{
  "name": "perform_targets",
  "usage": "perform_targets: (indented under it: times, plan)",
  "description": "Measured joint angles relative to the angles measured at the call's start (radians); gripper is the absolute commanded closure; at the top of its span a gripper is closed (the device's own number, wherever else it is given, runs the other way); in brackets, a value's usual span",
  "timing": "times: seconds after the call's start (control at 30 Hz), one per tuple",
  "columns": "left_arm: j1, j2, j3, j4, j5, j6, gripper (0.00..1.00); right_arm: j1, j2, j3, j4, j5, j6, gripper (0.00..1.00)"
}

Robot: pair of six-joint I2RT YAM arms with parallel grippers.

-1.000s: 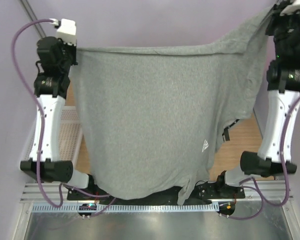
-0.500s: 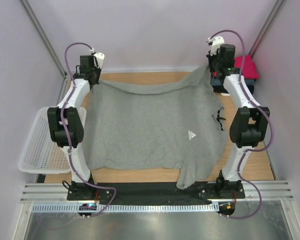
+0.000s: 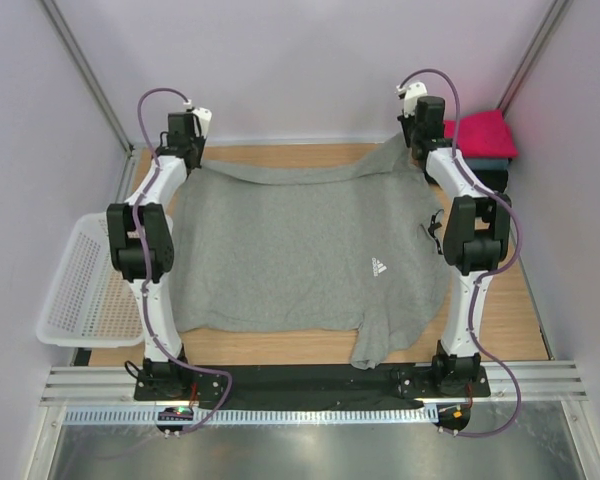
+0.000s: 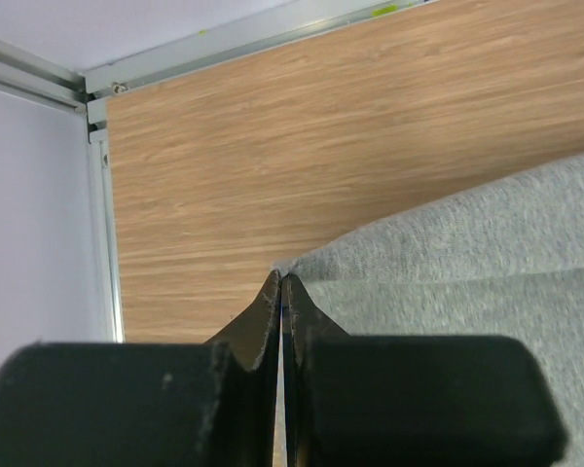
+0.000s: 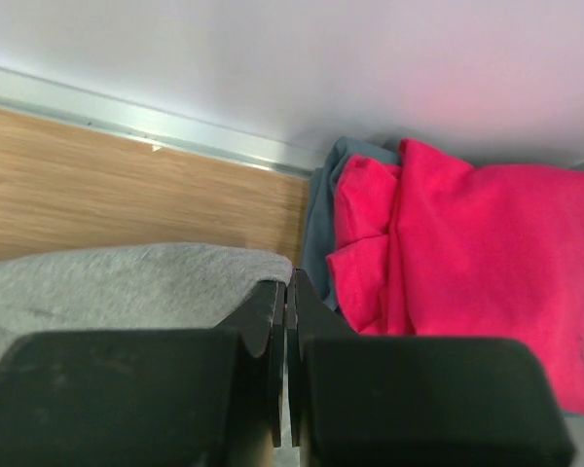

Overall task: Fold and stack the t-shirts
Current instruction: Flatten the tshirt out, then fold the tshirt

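- Grey tee (image 3: 300, 250) lies spread across the bench (image 3: 280, 345).
- Left claw (image 4: 280, 284) and right claw (image 5: 290, 284) each pinch a far corner (jaws pressed together on cloth).
- Red tee (image 5: 467, 253) sits just beside the right claw; basket (image 3: 80, 300) at left.

Matt heathered knit cloth of grey t-shirt (image 3: 300, 250), smooth wood-grain tabletop (image 4: 321, 146), soft fuzzy magenta-red t-shirt (image 5: 467, 253), white plastic mesh basket (image 3: 80, 290), dull brushed metal sheet (image 3: 300, 450) along bottom edge

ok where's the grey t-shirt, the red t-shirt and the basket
grey t-shirt (image 3: 290, 250): top view, middle of its spread-out body.
red t-shirt (image 5: 467, 243): right wrist view, centre of the bunched fabric.
white mesh basket (image 3: 75, 287): top view, its bare mesh floor.
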Motion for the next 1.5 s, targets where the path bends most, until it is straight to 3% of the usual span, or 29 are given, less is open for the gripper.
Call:
perform_targets:
  times: [0.27,0.5,1.03,1.5]
  plan:
    - [0.0,0.098,0.131,0.021,-0.03,-0.008,1.0,-0.011,0.038,0.071,0.053,0.049,-0.011,0.99]
    - [0.0,0.087,0.092,0.028,-0.031,-0.034,1.0,-0.013,0.045,0.076,0.048,0.053,-0.002,0.99]
    - [0.0,-0.333,-0.26,0.02,0.005,-0.042,1.0,-0.019,-0.497,-0.483,0.032,0.039,0.002,0.99]
    - [0.0,-0.415,-0.457,0.019,0.018,-0.061,1.0,-0.019,-0.711,-0.708,-0.027,0.003,0.042,0.99]
